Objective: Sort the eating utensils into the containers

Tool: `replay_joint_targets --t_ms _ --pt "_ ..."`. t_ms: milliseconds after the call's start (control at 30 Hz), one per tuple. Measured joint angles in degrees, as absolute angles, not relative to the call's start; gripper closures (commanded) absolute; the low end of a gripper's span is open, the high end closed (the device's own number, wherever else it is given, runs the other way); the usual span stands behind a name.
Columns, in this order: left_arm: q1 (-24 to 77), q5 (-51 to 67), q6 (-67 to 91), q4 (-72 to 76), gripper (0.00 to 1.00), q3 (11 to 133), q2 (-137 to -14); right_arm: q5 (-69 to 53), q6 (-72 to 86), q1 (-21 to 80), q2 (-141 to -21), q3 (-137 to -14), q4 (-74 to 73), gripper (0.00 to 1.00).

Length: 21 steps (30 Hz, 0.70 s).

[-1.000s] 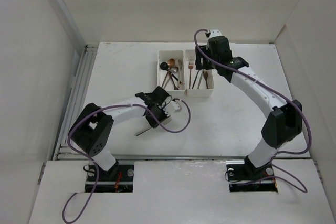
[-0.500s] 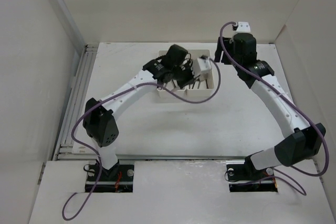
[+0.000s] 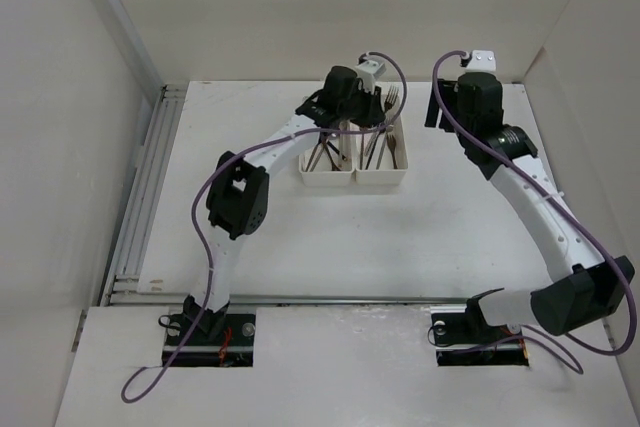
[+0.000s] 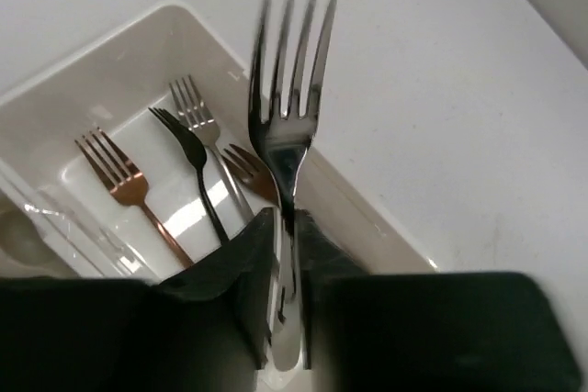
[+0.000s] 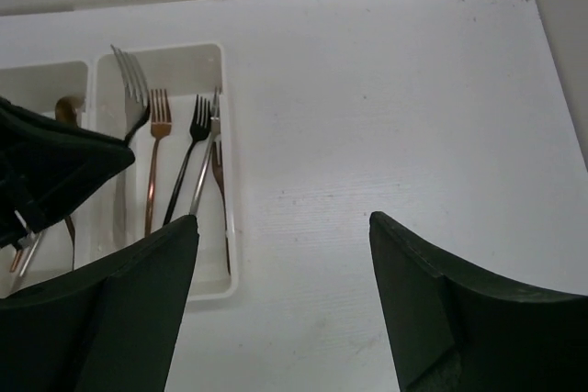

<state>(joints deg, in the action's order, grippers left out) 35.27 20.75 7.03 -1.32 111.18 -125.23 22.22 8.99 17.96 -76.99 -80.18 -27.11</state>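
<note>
silver fork [image 4: 287, 140], handle hidden (in left gripper [image 4: 286, 231])

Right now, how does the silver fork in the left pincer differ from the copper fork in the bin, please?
The silver fork is gripped by the left pincer, raised over the bin rim; the copper fork lies loose on the bin floor. The silver fork is grey, the copper fork reddish. Both have four tines.

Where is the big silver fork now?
Left wrist view: the silver fork is held in the left gripper, above the right bin holding other forks.
</note>
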Motion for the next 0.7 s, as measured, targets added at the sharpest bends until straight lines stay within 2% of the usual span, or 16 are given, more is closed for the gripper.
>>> replay_joint_targets --t_ms 67,100,133,167,333,467,600,700 --pt "35.2 20.9 9.7 -1.1 0.36 113.4 -127.9 22.6 8.5 18.0 -75.9 -79.4 -27.6 0.13" --pt "35.0 21.0 10.8 -1.0 0.26 114.9 -129.0 22.8 8.3 18.0 -75.3 -79.0 -27.7 0.00" --pt "34.9 21.2 12.1 -0.8 0.15 116.1 -129.8 23.0 8.1 18.0 -74.7 -78.7 -27.9 0.00" --pt "34.9 21.4 13.0 -0.8 0.00 117.0 -130.2 23.3 7.7 17.8 -74.3 -78.4 -28.1 0.00" --pt "32.9 21.8 16.2 -3.5 0.00 123.7 -130.3 23.1 7.0 15.6 -73.7 -77.8 -30.1 0.00" --pt "28.1 15.1 16.1 -9.7 0.00 129.9 -128.0 25.6 6.7 13.7 -74.2 -77.9 -32.9 0.00" --pt "17.5 3.5 14.7 -16.8 0.00 129.5 -119.5 29.9 6.1 13.6 -74.7 -78.1 -34.7 0.00" --pt "6.0 -6.2 13.8 -17.6 0.00 121.4 -109.2 31.8 5.3 13.6 -74.7 -78.6 -35.2 0.00"
